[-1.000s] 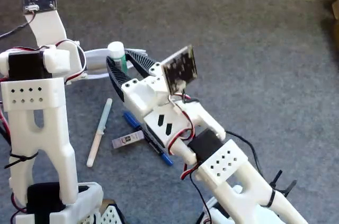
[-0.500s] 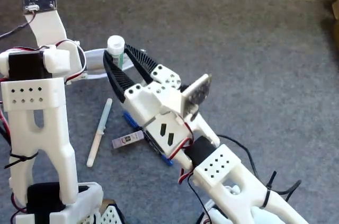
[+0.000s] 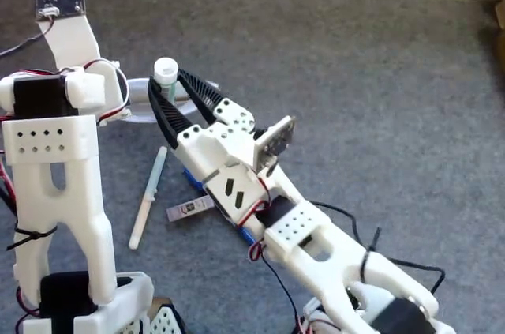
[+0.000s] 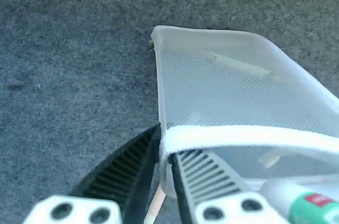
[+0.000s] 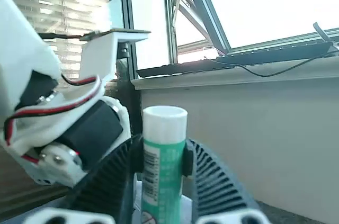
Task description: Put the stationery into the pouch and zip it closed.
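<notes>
The grey, carpet-like surface [image 3: 394, 73] carries everything. On it stand two white arms: the left arm [image 3: 55, 168] rises upright at the near left edge of the high view. The right arm [image 3: 316, 239] stretches from the near right corner diagonally toward the middle.

The white mesh pouch [image 4: 238, 91] is lifted at one end, its mouth open. In the high view a part of the pouch [image 3: 140, 97] shows between the left arm and the right arm's black fingers. The left pincer [image 4: 161, 139] is clenched on the pouch's thick white rim, one black ribbed finger on each side of it. A slim pale item [image 4: 238, 65] shows through the mesh; whether it lies inside or beneath cannot be told.

The right pincer [image 3: 170, 89] is grasping a glue stick [image 3: 166, 73] with a green label and a white cap, held upright just beside the pouch's mouth. Its wrist view shows the glue stick [image 5: 161, 155] gripped between both fingers.

A white pen [image 3: 148, 196] lies on the surface near the left arm. A blue pen [image 3: 193, 180] lies partly under the right arm. A small labelled piece [image 3: 189, 208] rests between the two pens.
</notes>
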Robot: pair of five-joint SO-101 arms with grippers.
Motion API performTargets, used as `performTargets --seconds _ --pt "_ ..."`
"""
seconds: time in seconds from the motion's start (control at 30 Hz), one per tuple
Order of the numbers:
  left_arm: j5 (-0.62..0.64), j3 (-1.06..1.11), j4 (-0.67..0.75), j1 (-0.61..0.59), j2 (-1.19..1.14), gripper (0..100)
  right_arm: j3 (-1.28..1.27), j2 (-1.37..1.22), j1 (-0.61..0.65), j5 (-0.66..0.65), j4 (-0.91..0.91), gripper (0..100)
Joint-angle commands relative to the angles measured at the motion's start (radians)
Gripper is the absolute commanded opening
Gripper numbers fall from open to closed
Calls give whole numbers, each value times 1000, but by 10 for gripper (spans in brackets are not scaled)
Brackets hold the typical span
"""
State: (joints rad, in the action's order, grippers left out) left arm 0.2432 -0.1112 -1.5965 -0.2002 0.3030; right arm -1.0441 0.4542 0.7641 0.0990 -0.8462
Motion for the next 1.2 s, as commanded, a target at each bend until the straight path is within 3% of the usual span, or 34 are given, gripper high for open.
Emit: performTargets --seconds 0.0,0.47,0.7,0.9,1.17 --pt "8 -24 6 15 10 7 42 -51 -42 0 -70 5" --pt "6 -24 6 15 8 7 140 -196 -70 0 -76 5" --pt "6 -24 6 15 8 7 85 -159 -44 5 -71 132" --pt "6 -24 6 15 7 7 5 -36 -21 5 -70 135" --pt "6 -22 6 15 7 7 -25 203 -21 8 217 135"
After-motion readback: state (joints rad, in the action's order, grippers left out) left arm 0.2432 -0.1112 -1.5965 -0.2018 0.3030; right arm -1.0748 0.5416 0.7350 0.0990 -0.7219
